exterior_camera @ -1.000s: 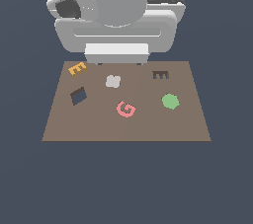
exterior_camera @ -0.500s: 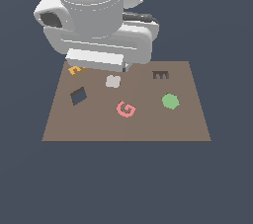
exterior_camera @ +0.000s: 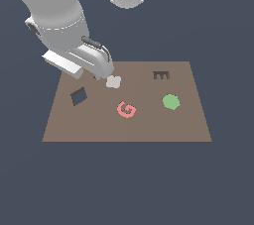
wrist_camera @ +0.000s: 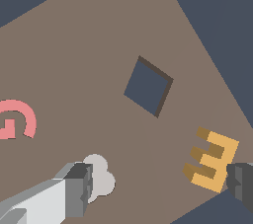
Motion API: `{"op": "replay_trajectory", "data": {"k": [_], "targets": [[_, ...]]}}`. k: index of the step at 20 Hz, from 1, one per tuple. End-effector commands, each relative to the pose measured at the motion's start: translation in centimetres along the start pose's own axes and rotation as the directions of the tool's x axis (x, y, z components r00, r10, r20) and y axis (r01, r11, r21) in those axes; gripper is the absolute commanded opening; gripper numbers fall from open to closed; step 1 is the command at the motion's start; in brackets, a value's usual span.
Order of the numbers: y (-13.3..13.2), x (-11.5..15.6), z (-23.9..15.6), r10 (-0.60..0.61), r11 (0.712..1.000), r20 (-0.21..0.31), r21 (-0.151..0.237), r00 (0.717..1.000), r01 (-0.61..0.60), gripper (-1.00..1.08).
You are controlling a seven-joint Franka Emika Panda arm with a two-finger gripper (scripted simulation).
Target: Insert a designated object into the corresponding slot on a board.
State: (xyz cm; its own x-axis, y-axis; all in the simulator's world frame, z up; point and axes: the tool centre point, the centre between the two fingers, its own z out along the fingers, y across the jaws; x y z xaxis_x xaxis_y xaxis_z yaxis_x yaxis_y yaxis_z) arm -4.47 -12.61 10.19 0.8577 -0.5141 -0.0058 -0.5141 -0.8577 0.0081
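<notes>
Orange-yellow and flat, the E block (wrist_camera: 212, 160) lies on the board (wrist_camera: 99, 35) near one corner, between my two spread fingers and far closer to one of them: its back edge sits just beside the dark fingertip (wrist_camera: 240, 184) there, whether touching I cannot tell. My hand (wrist_camera: 158, 188) is spread wide and pinches nothing. The other finger (wrist_camera: 79, 188) partly overlaps a pale whitish lobed piece (wrist_camera: 101, 176). In the exterior view my arm hides the block completely.

Past the block, the dark blue-grey square recess (wrist_camera: 148, 86) is sunk into the brown board, and the pink G (wrist_camera: 17, 119) lies well apart from my hand. In the exterior view the comb-shaped slot (exterior_camera: 160, 75) sits near the far edge toward that view's right, with the green piece (exterior_camera: 170, 101) in front of it. I see no desk, only plain dark blue-grey ground (exterior_camera: 124, 184) around the board.

Half a second ago my arm stood more upright over the board's far edge; now it leans in from the exterior view's left, lower over the corner.
</notes>
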Motion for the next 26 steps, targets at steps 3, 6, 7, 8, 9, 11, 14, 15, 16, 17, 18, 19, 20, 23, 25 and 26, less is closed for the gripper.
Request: {"op": "replay_trajectory", "data": {"k": [3,6,7,8,9,11,14,15,16,17,18,19,20,23,25,26], "targets": [[3.5,-0.5,2.4,0.168,0.986,-0.003,0.003,0.986,-0.168,1.00],[5.2,-1.1,3.6,0.250,0.968,-0.004,0.005,0.968,-0.250,1.00],[5.6,-1.2,4.0,0.271,0.962,-0.004,0.005,0.962,-0.271,1.00],[6.0,-1.4,4.3,0.290,0.957,-0.004,0.006,0.957,-0.290,1.00],[6.3,-1.5,4.5,0.307,0.952,-0.004,0.007,0.952,-0.307,1.00],[6.8,-1.8,4.9,0.331,0.944,-0.004,0.008,0.944,-0.331,1.00],[7.2,-1.9,5.2,0.348,0.937,-0.003,0.008,0.937,-0.348,1.00],[7.2,-2.0,5.2,0.350,0.937,-0.003,0.009,0.937,-0.349,1.00],[7.1,-1.9,5.2,0.343,0.939,-0.003,0.007,0.939,-0.343,1.00],[7.1,-1.9,5.2,0.343,0.939,-0.003,0.007,0.939,-0.343,1.00],[7.1,-1.9,5.3,0.343,0.939,-0.003,0.007,0.939,-0.343,1.00],[7.1,-1.9,5.5,0.344,0.939,-0.003,0.008,0.939,-0.344,1.00],[7.1,-1.9,5.7,0.345,0.939,-0.003,0.008,0.939,-0.344,1.00],[7.1,-2.0,6.7,0.348,0.938,-0.003,0.009,0.938,-0.348,1.00],[7.1,-2.0,7.1,0.349,0.937,-0.003,0.009,0.937,-0.349,1.00],[7.1,-2.0,7.2,0.349,0.937,-0.003,0.009,0.937,-0.349,1.00]]}}
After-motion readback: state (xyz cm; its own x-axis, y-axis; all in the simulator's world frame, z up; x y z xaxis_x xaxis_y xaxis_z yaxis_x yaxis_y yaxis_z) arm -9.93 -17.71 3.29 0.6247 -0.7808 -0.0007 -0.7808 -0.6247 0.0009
